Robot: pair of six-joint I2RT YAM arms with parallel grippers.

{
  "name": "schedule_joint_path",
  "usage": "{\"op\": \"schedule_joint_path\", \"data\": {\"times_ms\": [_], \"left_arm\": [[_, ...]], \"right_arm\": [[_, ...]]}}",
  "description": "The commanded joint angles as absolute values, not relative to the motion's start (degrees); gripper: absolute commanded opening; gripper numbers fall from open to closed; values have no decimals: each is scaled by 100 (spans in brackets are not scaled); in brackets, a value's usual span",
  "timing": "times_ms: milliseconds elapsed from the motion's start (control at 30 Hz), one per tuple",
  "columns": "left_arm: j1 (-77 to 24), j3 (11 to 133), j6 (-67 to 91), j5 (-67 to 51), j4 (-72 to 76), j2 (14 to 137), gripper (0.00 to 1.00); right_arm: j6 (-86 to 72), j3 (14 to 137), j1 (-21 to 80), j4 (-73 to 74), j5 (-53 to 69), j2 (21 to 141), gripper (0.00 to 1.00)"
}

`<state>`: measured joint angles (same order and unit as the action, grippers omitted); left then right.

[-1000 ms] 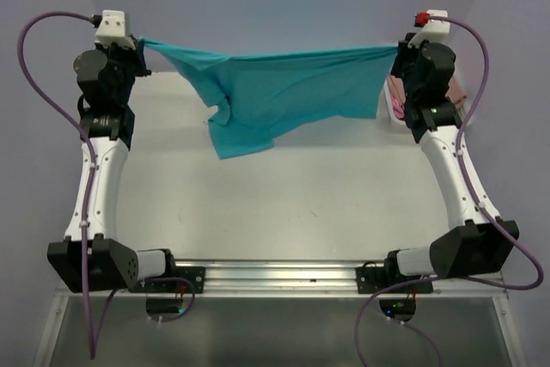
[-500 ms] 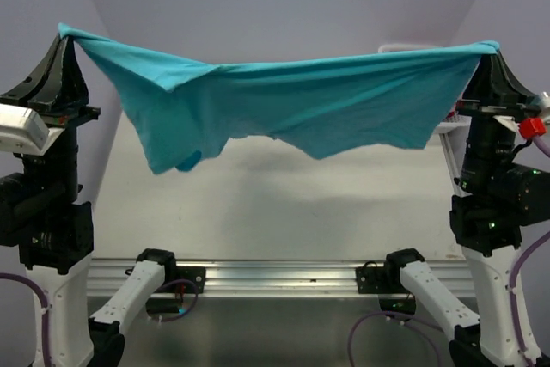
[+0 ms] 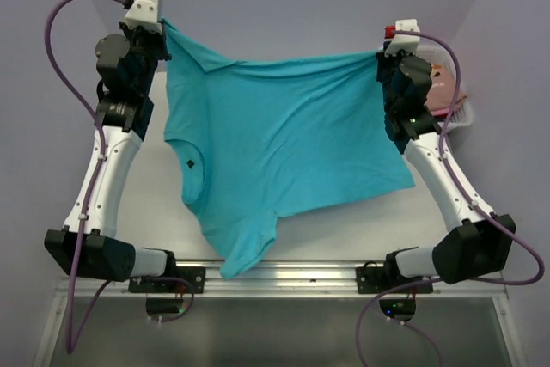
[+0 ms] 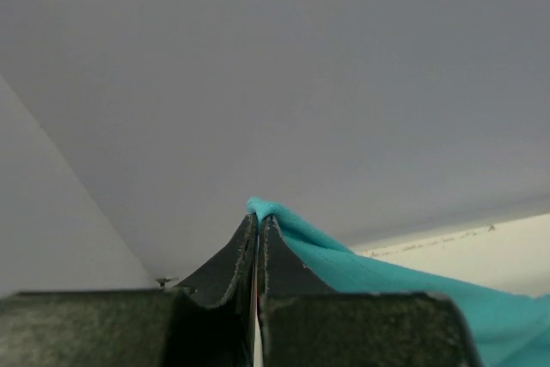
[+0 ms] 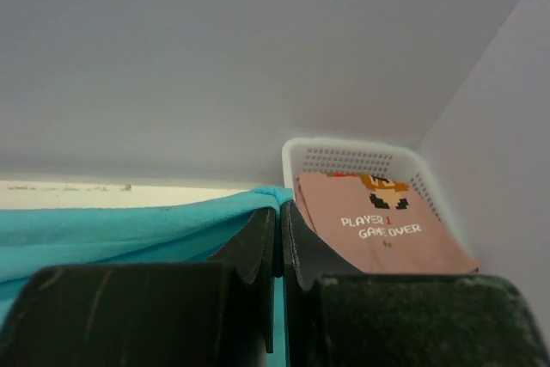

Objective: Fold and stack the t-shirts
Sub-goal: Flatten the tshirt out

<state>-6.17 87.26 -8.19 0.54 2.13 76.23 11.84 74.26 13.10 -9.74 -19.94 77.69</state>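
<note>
A plain teal t-shirt (image 3: 275,139) is stretched wide between my two grippers and held in the air over the table, one sleeve hanging toward the near rail. My left gripper (image 3: 163,25) is shut on its far left corner; the pinched cloth (image 4: 268,209) shows at the fingertips in the left wrist view. My right gripper (image 3: 380,55) is shut on its far right corner, the cloth (image 5: 273,193) showing at the fingertips in the right wrist view. A salmon-pink printed t-shirt (image 5: 378,217) lies folded in the white basket (image 5: 344,154).
The white basket (image 3: 460,113) stands at the far right of the table, just behind my right arm. The purple walls close the back and sides. A metal rail (image 3: 284,274) runs along the near edge between the arm bases.
Both arms came down from a high lift and reached away from the camera. The teal shirt, still held up in the air, now spreads open above the table.
</note>
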Motion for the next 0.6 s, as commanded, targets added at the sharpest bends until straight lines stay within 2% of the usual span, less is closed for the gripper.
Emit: {"op": "schedule_joint_path", "data": {"times_ms": [0,367,567], "left_arm": [[-527,8886,-660,26,598,7164,0],[-738,7911,-615,-176,80,4511,0],[-730,8382,-510,-456,-482,3727,0]], "right_arm": [[1055,7656,1292,-1521,-2110,7138,0],[747,6812,1468,-687,-1258,4467,0],[791,7004,1476,-247,-941,3534,0]]}}
